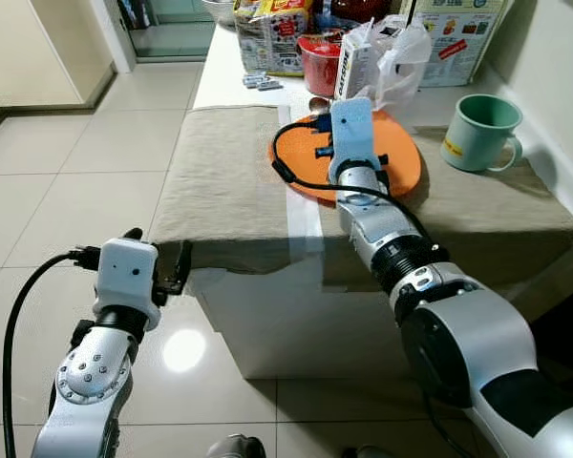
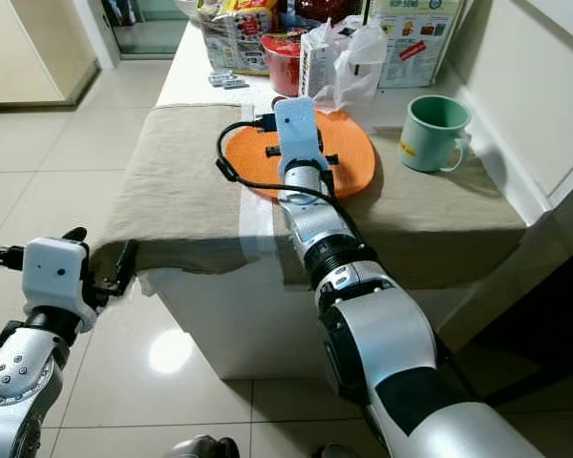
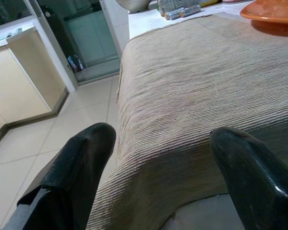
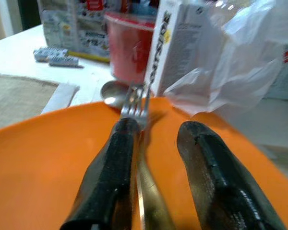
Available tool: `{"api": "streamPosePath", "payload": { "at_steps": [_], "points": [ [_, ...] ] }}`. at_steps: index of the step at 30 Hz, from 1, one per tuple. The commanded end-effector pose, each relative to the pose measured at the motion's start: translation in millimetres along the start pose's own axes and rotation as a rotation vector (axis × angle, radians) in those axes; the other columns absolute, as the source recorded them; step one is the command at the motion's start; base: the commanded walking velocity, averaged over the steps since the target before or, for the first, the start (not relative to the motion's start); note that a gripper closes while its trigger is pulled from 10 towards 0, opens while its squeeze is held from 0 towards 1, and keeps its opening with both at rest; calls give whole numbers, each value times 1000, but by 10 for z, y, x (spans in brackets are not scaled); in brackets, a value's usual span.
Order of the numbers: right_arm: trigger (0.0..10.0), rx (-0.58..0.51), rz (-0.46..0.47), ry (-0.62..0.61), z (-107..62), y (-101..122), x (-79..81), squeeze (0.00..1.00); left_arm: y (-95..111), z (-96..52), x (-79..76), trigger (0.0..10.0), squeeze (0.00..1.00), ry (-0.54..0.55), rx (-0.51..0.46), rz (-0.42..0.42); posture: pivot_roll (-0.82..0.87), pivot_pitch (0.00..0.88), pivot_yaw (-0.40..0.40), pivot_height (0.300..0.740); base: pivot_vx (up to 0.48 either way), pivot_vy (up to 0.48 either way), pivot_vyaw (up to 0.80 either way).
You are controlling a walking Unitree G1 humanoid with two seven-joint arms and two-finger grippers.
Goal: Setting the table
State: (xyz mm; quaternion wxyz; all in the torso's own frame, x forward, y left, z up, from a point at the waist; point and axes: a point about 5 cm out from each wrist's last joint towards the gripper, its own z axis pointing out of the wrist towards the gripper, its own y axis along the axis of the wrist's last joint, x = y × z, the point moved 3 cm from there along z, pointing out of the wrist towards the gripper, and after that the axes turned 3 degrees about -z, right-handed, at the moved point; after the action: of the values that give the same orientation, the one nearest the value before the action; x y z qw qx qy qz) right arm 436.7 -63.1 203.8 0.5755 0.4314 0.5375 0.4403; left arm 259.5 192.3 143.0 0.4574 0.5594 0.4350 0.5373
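Beige cloth [image 1: 229, 191] bears orange plate [image 4: 48, 158]; right fingers [image 4: 110, 167] open at fork [image 4: 137, 103], left fingers [image 3: 81, 167] wide.

Even, bright indoor light fills both head views, which are sharp throughout. A round white glare spot sits on the glossy floor tiles [image 1: 183, 349] at about seven o'clock, the mark of a ceiling lamp. The table casts a soft shadow under its near edge. In the right wrist view the fork [image 4: 136, 103] and the carton [image 4: 175, 52] behind it are blurred, the near black fingers [image 4: 216, 182] soft. The left wrist view is crisp on the woven cloth [image 3: 192, 96], with highlights on its fingertips [image 3: 259, 167].
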Motion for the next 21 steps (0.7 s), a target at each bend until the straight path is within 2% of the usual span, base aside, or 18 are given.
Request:
{"api": "streamPosePath", "payload": {
  "at_steps": [1,12,15,16,18,21],
  "points": [
    [10000,-20,16,-7,32,127,-10,1000,18,-6,35,10000,0,-2,-1,16,77,94,67,740,0,0,0],
    [10000,-66,34,-5,72,315,-33,1000,22,3,20,10000,0,-3,-4,15,80,88,61,740,0,0,0],
    [10000,-80,10,-5,74,349,-28,1000,23,16,11,10000,0,-3,-2,25,78,91,62,740,0,0,0],
    [10000,-83,-3,-1,69,344,-14,12,32,33,0,10000,0,-8,-5,30,74,92,64,740,0,0,0],
    [10000,-86,-32,-6,62,324,-10,0,41,44,-5,10000,0,-10,-9,31,72,92,65,740,0,0,0],
    [10000,-88,-26,11,51,295,9,0,53,54,-8,10000,0,-10,-14,28,68,94,67,740,0,0,0]
  ]
}}
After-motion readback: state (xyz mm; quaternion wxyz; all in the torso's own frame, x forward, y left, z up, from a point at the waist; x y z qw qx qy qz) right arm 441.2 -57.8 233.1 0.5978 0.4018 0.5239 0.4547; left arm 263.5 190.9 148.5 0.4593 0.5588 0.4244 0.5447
